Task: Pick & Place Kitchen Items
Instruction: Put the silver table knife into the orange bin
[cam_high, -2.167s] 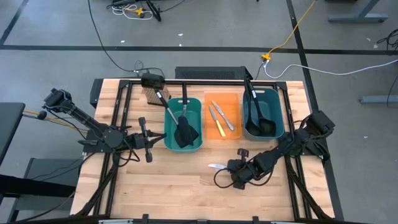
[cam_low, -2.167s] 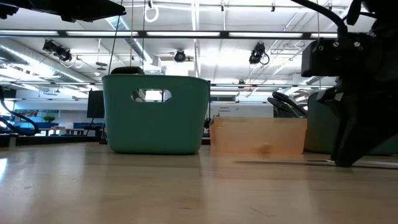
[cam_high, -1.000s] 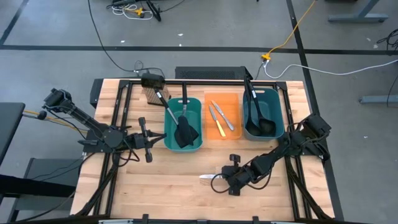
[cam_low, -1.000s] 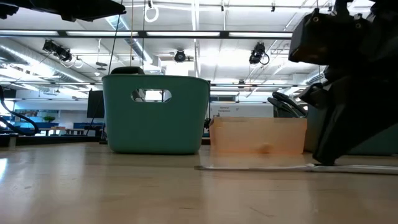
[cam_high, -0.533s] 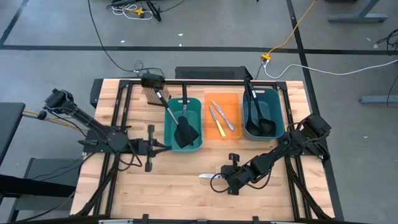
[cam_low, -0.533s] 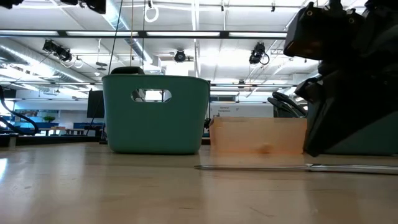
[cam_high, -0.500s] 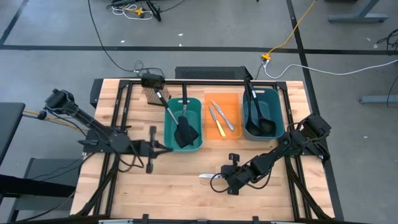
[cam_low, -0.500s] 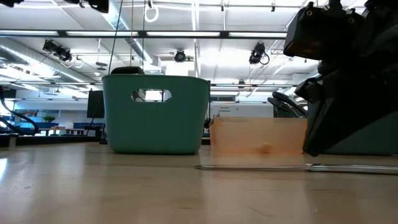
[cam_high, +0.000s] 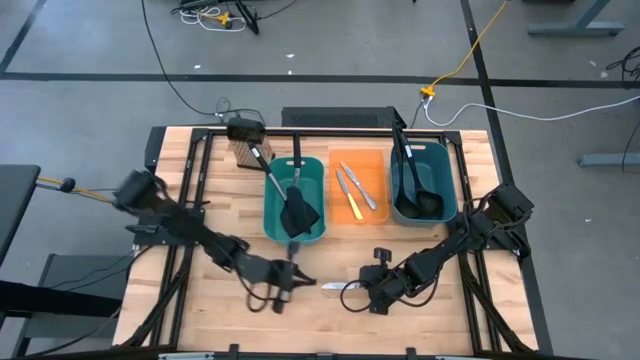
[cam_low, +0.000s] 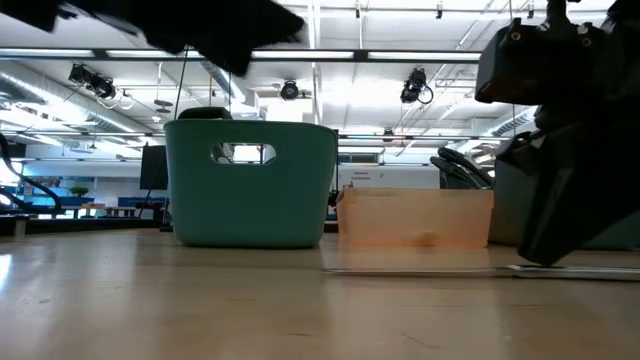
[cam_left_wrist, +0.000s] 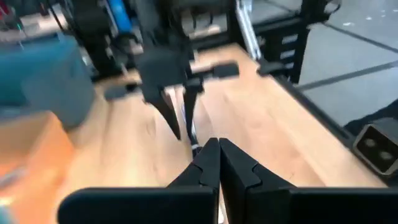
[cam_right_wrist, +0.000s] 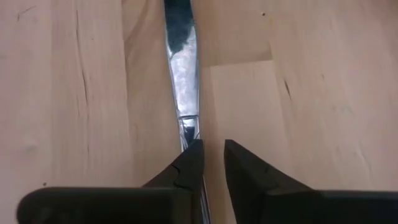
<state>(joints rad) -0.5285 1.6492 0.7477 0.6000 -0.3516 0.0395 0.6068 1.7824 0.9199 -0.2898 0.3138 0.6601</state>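
Observation:
A small silver knife (cam_high: 333, 285) lies flat on the wooden table near its front middle. It also shows in the right wrist view (cam_right_wrist: 183, 68) and the low view (cam_low: 420, 268). My right gripper (cam_high: 360, 288) stands low at the knife's handle end, its fingers (cam_right_wrist: 213, 152) narrowly open. My left gripper (cam_high: 300, 281) is shut and empty (cam_left_wrist: 217, 146), just left of the blade tip and pointing at it. Two black spatulas stand in the teal bin (cam_high: 295, 200). Two knives lie in the orange bin (cam_high: 358, 188). Black ladles rest in the darker bin (cam_high: 422, 180). My right gripper points mostly down at the knife from the table's right. The knife's handle (cam_right_wrist: 189, 127) runs under one fingertip (cam_right_wrist: 194, 155), not through the gap. I cannot tell whether that finger touches it. The knife lies flat on the table.
The three bins stand in a row at the table's far middle. A small brown block (cam_high: 244, 152) sits at the far left beside them. The two grippers face each other closely over the knife. Bare wood lies to the left and right of them.
My left arm has swung from the table's left side toward the near middle and down, and now stands at the knife's blade tip. My right gripper has moved a little toward the table's front. The knife has shifted a little toward the table's front left.

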